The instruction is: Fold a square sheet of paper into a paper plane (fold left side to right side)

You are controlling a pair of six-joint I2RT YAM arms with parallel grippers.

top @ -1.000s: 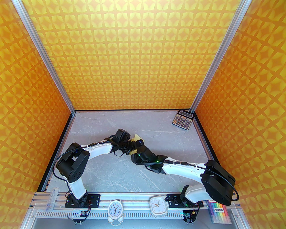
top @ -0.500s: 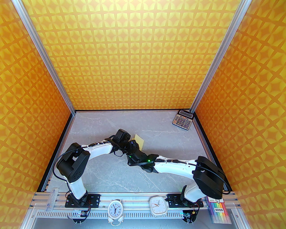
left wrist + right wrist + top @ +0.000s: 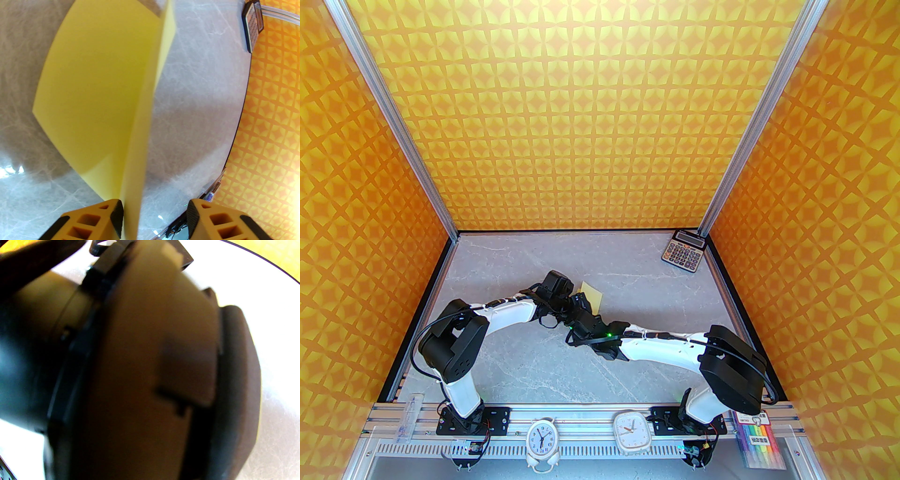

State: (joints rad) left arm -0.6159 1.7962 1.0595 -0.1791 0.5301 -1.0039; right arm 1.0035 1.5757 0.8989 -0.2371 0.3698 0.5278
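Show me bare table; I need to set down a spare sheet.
Bare: far-left table by the back wall; near middle between the arm bases. Crowded: centre, left gripper and right gripper at the yellow paper; calculator in far-right corner.

My table is a pale grey slab veined like marble, with a dark border down its left and right sides. Two things lie on it. The pale yellow sheet of paper sits near the middle, a little toward the far side. From my left wrist, its wide part seems to rest flat on the stone, though the picture is soft there, while a narrow flap stands up along a crease. The grey calculator lies in the far right corner, well apart from the paper, its display toward the back wall.
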